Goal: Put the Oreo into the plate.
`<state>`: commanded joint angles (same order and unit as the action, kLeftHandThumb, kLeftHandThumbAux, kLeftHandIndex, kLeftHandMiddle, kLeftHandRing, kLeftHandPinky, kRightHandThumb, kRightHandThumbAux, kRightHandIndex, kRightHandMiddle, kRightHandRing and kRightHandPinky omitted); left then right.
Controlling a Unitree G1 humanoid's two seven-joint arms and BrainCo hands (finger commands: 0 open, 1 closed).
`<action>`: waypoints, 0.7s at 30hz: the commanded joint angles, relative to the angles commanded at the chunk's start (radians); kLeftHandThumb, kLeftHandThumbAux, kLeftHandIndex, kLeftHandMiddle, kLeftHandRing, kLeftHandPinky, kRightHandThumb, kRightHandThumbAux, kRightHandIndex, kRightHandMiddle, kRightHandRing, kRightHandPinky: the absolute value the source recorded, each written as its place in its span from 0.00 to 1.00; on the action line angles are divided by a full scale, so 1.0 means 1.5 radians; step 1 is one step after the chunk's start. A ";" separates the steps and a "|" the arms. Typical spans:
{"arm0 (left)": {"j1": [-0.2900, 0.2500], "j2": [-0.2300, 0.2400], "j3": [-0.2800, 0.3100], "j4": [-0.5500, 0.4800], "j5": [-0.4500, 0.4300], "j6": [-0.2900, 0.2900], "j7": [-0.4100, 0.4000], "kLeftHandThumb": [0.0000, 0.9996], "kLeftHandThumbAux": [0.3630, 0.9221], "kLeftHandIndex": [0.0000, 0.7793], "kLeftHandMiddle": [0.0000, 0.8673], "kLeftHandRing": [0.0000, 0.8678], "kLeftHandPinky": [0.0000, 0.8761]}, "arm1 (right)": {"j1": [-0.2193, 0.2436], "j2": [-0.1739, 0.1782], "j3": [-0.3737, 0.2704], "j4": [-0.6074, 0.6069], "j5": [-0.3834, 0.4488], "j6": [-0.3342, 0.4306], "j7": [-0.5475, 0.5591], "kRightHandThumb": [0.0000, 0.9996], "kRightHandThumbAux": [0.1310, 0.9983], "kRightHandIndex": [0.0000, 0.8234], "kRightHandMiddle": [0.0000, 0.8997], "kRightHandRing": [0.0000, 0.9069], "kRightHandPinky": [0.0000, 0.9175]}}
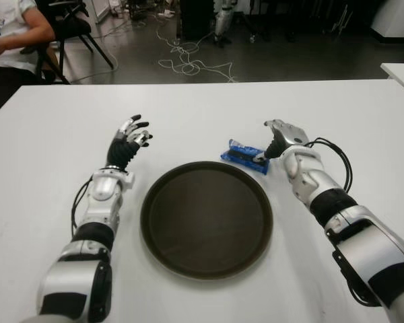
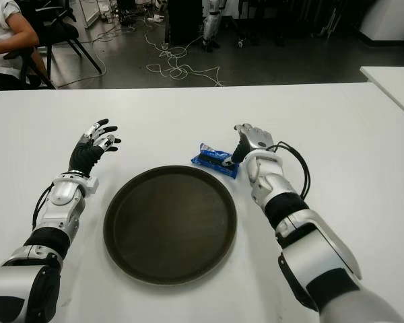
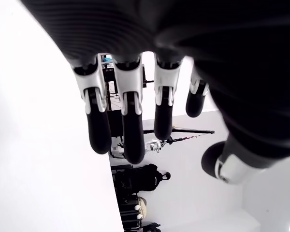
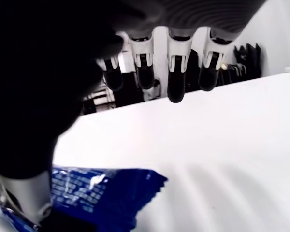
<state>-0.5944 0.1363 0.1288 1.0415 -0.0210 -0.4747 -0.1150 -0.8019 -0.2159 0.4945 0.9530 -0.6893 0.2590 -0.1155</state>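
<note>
The Oreo [image 1: 246, 156] is a blue packet lying flat on the white table [image 1: 188, 114], just beyond the far right rim of the plate [image 1: 205, 219]. The plate is round, dark brown and holds nothing. My right hand [image 1: 277, 138] hovers at the packet's right end. Its fingers [image 4: 176, 82] are stretched out above the table, and the thumb tip touches the Oreo [image 4: 87, 193]. My left hand [image 1: 129, 140] is raised to the left of the plate with its fingers [image 3: 130, 130] spread and nothing in it.
A person [image 1: 10, 33] sits on a chair beyond the table's far left corner. Cables [image 1: 188, 60] lie on the floor behind the table. The corner of a second white table [image 1: 400, 70] shows at the far right.
</note>
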 joint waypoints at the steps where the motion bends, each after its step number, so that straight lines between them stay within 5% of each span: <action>1: 0.000 0.000 0.000 0.000 0.000 0.000 0.000 0.76 0.43 0.18 0.27 0.39 0.36 | 0.000 -0.001 0.001 0.000 0.000 0.001 0.000 0.00 0.66 0.17 0.14 0.17 0.19; 21: 0.000 0.000 0.000 0.000 0.002 -0.003 -0.001 0.75 0.43 0.18 0.26 0.38 0.39 | -0.014 0.007 0.000 0.031 0.007 0.021 -0.004 0.00 0.66 0.14 0.13 0.14 0.13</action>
<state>-0.5950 0.1362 0.1295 1.0417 -0.0185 -0.4795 -0.1165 -0.8221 -0.2056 0.4951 0.9996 -0.6789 0.2904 -0.1208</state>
